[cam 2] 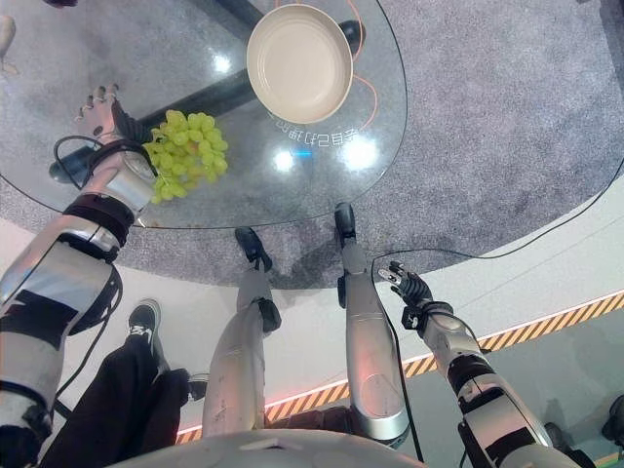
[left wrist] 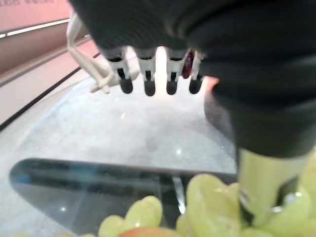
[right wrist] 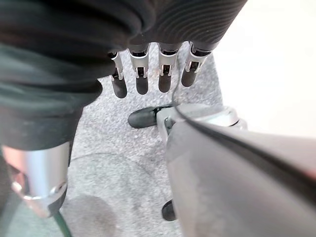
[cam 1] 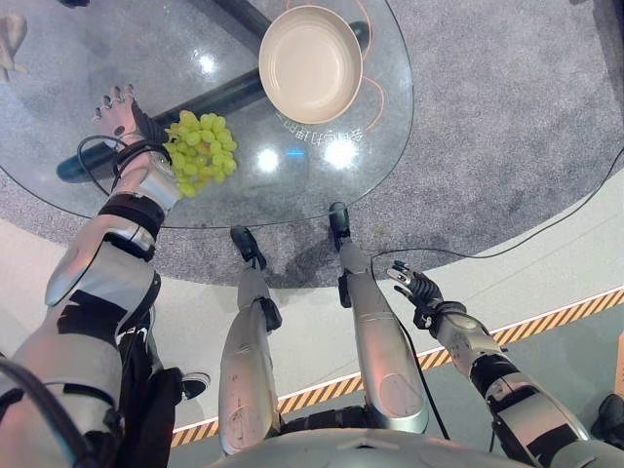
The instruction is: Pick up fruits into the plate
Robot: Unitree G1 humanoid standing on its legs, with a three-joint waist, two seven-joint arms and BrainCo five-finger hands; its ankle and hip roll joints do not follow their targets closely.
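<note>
The round glass surface (cam 1: pixel 78 166) is the biggest thing in front of me. On it, at about 1 o'clock, sits the cream plate (cam 1: pixel 310 63). It has nothing in it yet.

The bunch of green grapes (cam 1: pixel 200 151) lies on the glass at about 10 o'clock, well apart from the plate. No fruit has made it over yet, so I think I am at the very first step: getting hold of the grapes.

My left hand (cam 1: pixel 119 112) is on the 9 o'clock side of the grapes, just beside them. Its fingers (left wrist: pixel 148 79) are straight and loose, and it holds nothing. My thumb looks like it is touching the grapes, but I cannot be sure.

My right hand (cam 1: pixel 414 288) hangs low at about 5 o'clock, off the glass, fingers loose and holding nothing.

Next I should curl my left fingers softly around the bunch, lift, and carry it toward 1 o'clock to the plate. Grapes squash and roll away, so go gently.
</note>
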